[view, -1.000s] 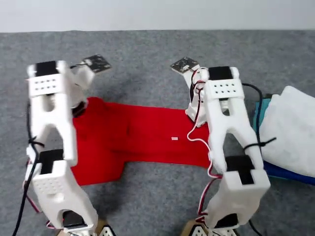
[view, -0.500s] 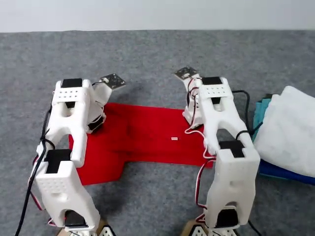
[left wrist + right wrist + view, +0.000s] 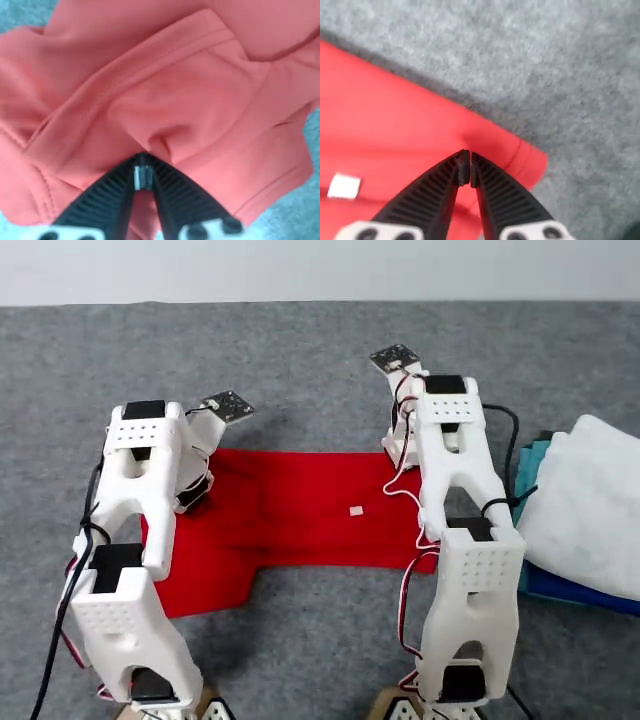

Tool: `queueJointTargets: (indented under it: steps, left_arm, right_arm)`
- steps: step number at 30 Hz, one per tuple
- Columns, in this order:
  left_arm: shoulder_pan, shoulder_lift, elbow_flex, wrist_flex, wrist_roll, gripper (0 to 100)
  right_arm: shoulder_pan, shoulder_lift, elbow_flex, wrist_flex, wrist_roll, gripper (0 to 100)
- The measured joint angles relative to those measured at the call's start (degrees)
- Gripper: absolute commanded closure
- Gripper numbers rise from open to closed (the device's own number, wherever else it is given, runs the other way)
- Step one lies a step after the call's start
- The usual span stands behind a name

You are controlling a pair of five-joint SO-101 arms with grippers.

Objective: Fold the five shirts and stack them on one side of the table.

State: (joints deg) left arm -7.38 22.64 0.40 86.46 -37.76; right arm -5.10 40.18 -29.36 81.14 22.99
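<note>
Left wrist view: pincer (image 3: 143,172) down, nipping red shirt (image 3: 200,100).

- The red shirt (image 3: 300,510) is soft, matt knit cloth, smooth apart from its stitched hems. It carries a small matt white tag (image 3: 356,510).
- The surface (image 3: 300,370) is covered in rough, flecked grey felt, quite dull.
- The left arm (image 3: 130,540) and right arm (image 3: 460,500) are matt white plastic.
- The left hand (image 3: 143,167) and right hand (image 3: 466,162) are black ribbed plastic with a faint sheen.
- At the surface's right edge, the white cloth (image 3: 590,500) looks soft and matt, and it lies over blue cloth (image 3: 570,590).
</note>
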Motion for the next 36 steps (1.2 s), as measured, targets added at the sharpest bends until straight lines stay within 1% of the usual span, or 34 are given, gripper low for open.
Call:
queueJointTargets:
  steps: [5, 8, 14, 20, 22, 26, 27, 36]
  left_arm:
    - [-1.58, 0.00, -0.88, 2.29, 0.00, 100]
    - [-3.52, 0.00, -2.11, 3.16, 0.00, 100]
    - [-5.71, 0.00, -4.04, 5.27, 0.00, 100]
    - [-6.07, 0.00, -4.04, 5.63, 0.00, 100]
    - [-6.07, 0.00, -4.04, 5.63, 0.00, 100]
    - [-6.07, 0.00, -4.04, 5.63, 0.00, 100]
    - [-6.07, 0.00, -4.04, 5.63, 0.00, 100]
    - [-6.07, 0.00, -4.04, 5.63, 0.00, 100]
  right_arm:
    - [-1.67, -0.35, -2.64, 13.27, -0.18, 98.9]
    - [-2.11, -0.44, -2.64, 17.93, -0.35, 98.9]
    - [-2.64, 2.02, -2.64, 18.46, -0.35, 98.9]
    - [-3.08, 2.73, -2.64, 15.56, -0.53, 98.6]
    - [-3.69, 2.73, -2.64, 15.38, -0.53, 95.8]
    - [-4.31, 2.73, -2.64, 18.46, -0.53, 84.1]
    - [-4.13, 2.73, -2.64, 19.25, -0.53, 82.5]
    - [-4.13, 1.05, -2.64, 19.34, -0.53, 83.0]
